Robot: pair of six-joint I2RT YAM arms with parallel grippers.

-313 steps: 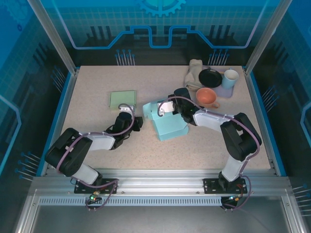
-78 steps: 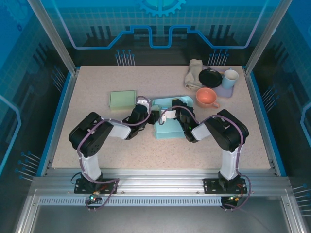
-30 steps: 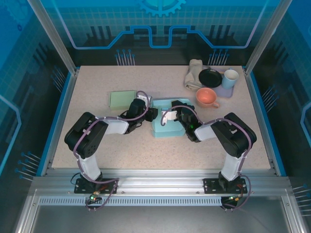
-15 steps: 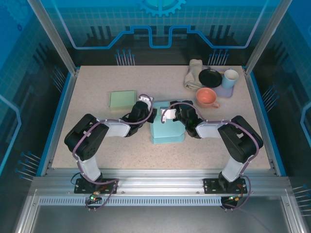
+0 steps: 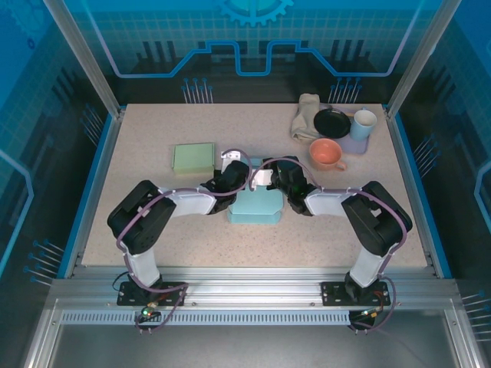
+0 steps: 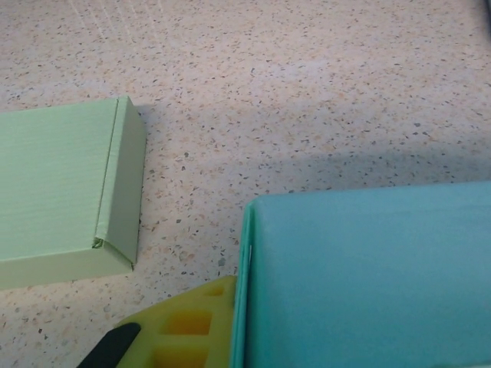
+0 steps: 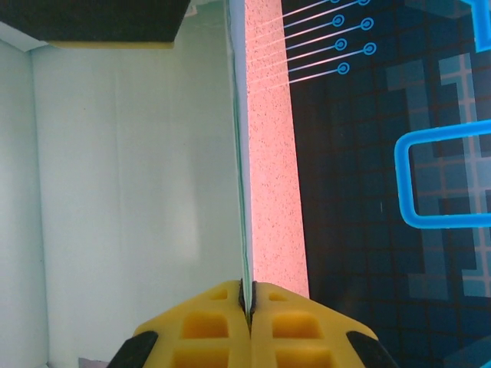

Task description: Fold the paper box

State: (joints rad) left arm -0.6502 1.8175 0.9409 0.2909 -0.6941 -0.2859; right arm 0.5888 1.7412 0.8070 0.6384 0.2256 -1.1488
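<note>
Field note, mid-fold: the pale teal paper box (image 5: 255,207) sat at the middle of the speckled beige tabletop (image 5: 181,228), just ahead of both arms, which met at its far edge. The right gripper (image 7: 247,295) was pinched fully closed on a thin upright wall of the box. In its wrist view the paper edge ran straight up from between the two yellow fingers (image 7: 207,326), with the box's pale inside face to the left. I judged that grip was there to keep the wall standing and steady the box while the other arm worked. The left gripper (image 5: 238,179) was at the far-left corner. Its wrist view showed one yellow finger (image 6: 188,326) lying against the outside of a teal panel, the opposite finger hidden behind the paper, so I could not tell whether it had clamped the panel or only pressed on it. The flat light-green cardboard box (image 5: 193,158) lay just beyond on the left, apart from the teal one. The orange bowl (image 5: 327,153), black dish (image 5: 332,123) and pale blue cup (image 5: 364,123) sat grouped at the far right corner — well clear of the fold. The box looked partly formed, with the walls not yet all tucked.
</note>
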